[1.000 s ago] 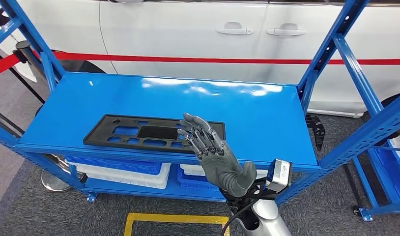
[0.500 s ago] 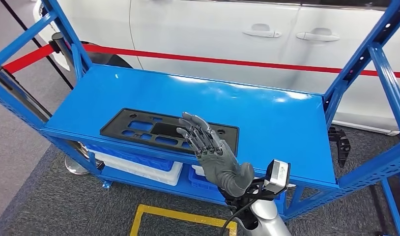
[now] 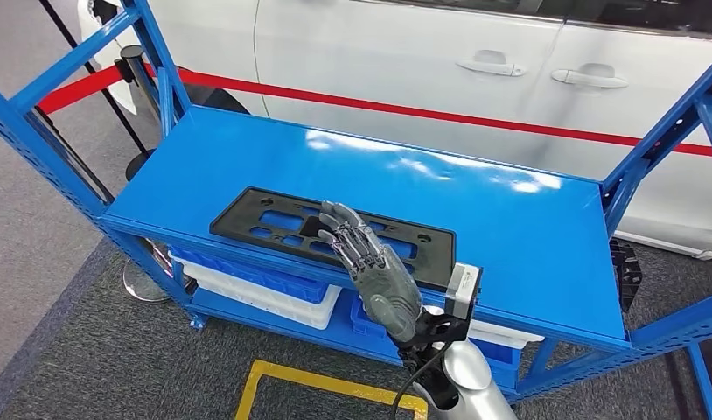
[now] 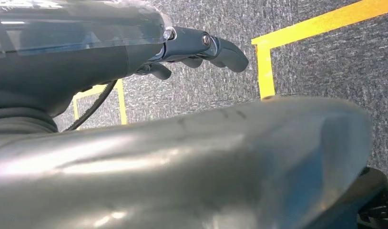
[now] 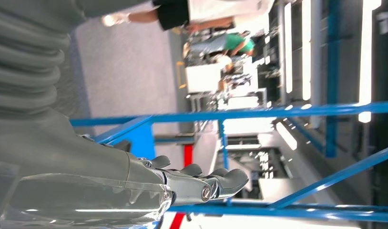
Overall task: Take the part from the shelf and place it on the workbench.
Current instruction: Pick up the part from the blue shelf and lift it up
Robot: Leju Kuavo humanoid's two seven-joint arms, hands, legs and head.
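A flat black part (image 3: 267, 218) with several cut-outs lies near the front edge of the blue shelf top (image 3: 475, 201). My right hand (image 3: 370, 267) is raised in front of the shelf, fingers spread and empty, and its fingertips overlap the part's right half in the head view. In the right wrist view the right hand (image 5: 197, 183) is stretched out with nothing in it, and blue shelf rails (image 5: 278, 114) lie beyond it. In the left wrist view my left hand (image 4: 201, 45) hangs over grey carpet, holding nothing.
A white car (image 3: 405, 61) and a red barrier tape (image 3: 422, 112) stand behind the shelf. Blue and white bins (image 3: 256, 284) sit on the lower level. Blue uprights (image 3: 46, 131) frame both sides. A yellow floor line (image 3: 274, 381) lies below. A black piece (image 3: 626, 271) hangs at the right.
The whole picture has shifted, so the camera moved; the shelf now sits further right in view. My right hand stays raised, empty and spread over the part's right half.
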